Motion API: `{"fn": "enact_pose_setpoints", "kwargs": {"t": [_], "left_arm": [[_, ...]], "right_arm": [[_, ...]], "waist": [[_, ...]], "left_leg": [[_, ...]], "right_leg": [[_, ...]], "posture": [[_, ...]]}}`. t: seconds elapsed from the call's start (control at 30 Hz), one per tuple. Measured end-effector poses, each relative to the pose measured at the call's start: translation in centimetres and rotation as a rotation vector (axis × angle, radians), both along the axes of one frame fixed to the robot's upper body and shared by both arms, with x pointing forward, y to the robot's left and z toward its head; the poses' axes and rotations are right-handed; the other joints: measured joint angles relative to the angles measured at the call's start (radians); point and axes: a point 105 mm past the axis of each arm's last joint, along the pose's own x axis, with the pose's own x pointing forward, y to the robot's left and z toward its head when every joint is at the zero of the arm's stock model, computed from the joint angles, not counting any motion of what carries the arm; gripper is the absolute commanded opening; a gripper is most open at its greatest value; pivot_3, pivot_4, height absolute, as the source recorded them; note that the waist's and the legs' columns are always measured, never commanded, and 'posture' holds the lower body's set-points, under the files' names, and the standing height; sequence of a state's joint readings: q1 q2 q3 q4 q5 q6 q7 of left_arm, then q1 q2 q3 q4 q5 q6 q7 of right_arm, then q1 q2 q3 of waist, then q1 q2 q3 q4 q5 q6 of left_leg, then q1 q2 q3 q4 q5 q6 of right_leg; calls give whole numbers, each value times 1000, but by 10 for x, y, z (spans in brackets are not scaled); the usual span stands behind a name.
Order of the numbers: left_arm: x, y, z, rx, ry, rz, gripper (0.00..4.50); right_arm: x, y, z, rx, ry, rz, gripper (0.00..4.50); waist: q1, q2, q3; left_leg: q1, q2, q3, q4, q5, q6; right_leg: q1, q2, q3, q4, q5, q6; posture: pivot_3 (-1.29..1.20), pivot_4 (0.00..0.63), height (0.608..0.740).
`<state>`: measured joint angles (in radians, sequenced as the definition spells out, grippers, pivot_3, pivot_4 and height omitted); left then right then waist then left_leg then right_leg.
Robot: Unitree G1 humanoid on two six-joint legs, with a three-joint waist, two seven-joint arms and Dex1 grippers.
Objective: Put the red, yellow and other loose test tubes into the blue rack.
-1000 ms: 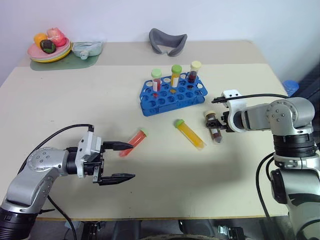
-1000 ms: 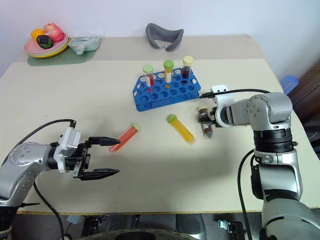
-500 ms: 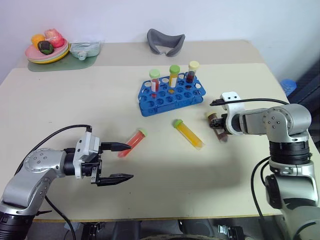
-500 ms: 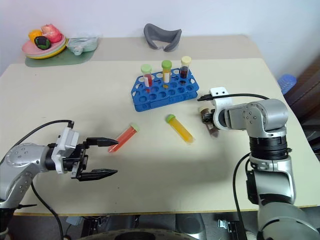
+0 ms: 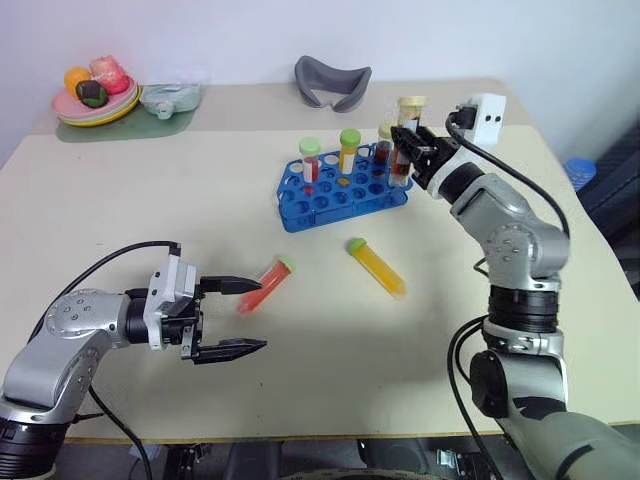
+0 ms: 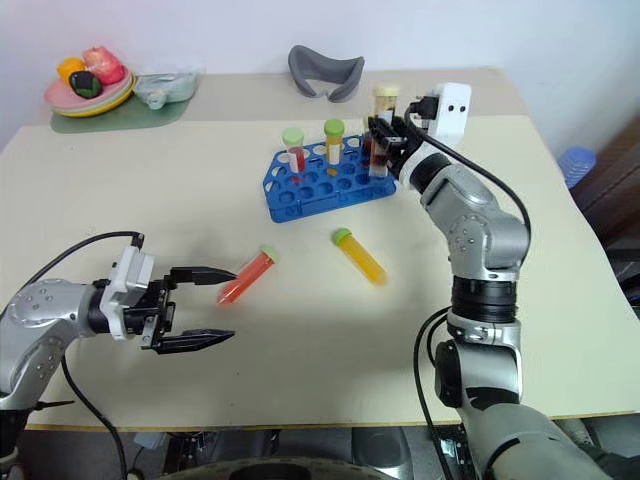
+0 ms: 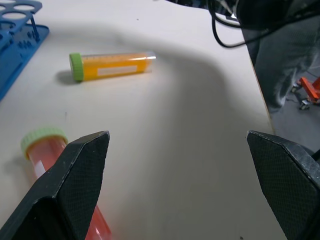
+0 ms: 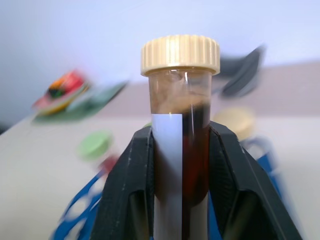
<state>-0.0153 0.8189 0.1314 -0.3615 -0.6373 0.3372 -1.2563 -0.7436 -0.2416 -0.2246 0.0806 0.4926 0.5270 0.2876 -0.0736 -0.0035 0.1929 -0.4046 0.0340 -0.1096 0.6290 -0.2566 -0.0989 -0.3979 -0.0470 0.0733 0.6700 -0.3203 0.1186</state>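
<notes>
On the near left, the left claw (image 5: 232,316) is spread wide, just by the red tube (image 5: 264,284), which lies flat on the surface (image 5: 120,200). It looks ready to grab that tube. A bit to the right lies the yellow tube (image 5: 377,266), with nothing touching it. Farther back stands the blue rack (image 5: 342,192), with three tubes standing in its back row. On the right, the right claw (image 5: 408,152) is pinching the brown tube (image 5: 405,135) and holds it upright above the rack's right end, likely so it can drop straight into a hole.
</notes>
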Motion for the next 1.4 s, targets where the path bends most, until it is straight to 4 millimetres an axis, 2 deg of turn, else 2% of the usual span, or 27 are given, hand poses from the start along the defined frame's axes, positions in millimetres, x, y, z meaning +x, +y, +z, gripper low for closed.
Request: {"fn": "enact_pose_setpoints", "kwargs": {"t": [0.2,0.33,0.47,0.6,0.8,1.07,1.23,1.4], "left_arm": [[4,0,2,-7,-9,18,4500],[4,0,2,-13,-5,27,4500],[4,0,2,-23,10,40,4500],[8,2,7,-56,-3,82,4500],[25,4,18,-161,-51,232,4500],[44,3,21,-251,-94,395,4500],[49,-4,21,-265,-104,415,4500],[50,-6,20,-270,-105,418,4500]], "right_arm": [[21,0,-12,113,-111,-50,801],[28,4,-18,180,-165,-51,801],[29,9,-28,218,-184,-43,801],[30,5,-39,219,-191,-60,801],[29,-3,-44,211,-216,-99,801],[28,-6,-52,190,-228,-135,801],[29,-4,-65,167,-203,-137,801],[31,0,-67,154,-204,-143,801]], "waist": [[0,0,0],[0,1,0],[0,1,0],[0,1,0],[-2,1,0],[-2,1,0],[-4,1,0],[-5,1,0]], "left_leg": [[0,0,0,0,0,-1],[0,0,0,0,1,-1],[0,0,0,0,1,-2],[1,0,0,0,1,-2],[1,0,0,0,2,-3],[3,0,0,1,3,-5],[4,0,0,1,3,-5],[8,0,1,1,3,-5]], "right_leg": [[0,0,0,1,0,0],[0,0,0,1,0,0],[0,0,0,2,0,0],[0,0,0,2,0,0],[0,0,0,3,0,0],[0,0,1,6,0,0],[1,0,1,8,0,0],[3,0,2,9,0,0]], "posture": [[0,150,740],[0,150,740],[0,150,740],[0,150,740],[0,150,740],[0,150,740],[0,150,740],[0,150,740]]}}
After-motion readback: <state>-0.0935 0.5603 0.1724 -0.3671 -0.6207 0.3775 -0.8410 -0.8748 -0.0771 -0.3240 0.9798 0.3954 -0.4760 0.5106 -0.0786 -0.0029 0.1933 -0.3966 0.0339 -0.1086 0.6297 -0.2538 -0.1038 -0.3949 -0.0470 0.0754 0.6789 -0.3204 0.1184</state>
